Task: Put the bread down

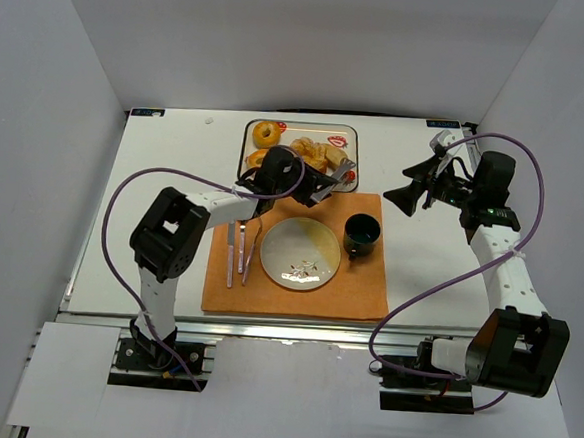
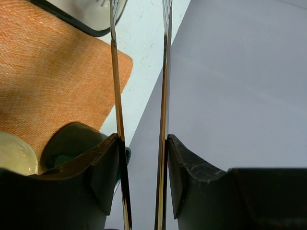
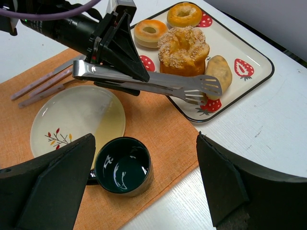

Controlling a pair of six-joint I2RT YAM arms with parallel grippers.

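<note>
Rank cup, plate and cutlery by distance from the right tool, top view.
1. Cup: right side of the mat, closest to the right tool.
2. Plate: mat centre.
3. Cutlery: mat's left side, farthest.

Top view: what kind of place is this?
Probably a lab cell mocked up as a dining setting: bare white walls box in a placemat with plate and cup, plus a pastry tray.

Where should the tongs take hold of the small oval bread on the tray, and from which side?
Probably grip the bread across its narrow middle, one blade of the tongs on each long side. Come from above at the end nearest the placemat, where the tips are: the large pastry sits close beside one long side.
</note>
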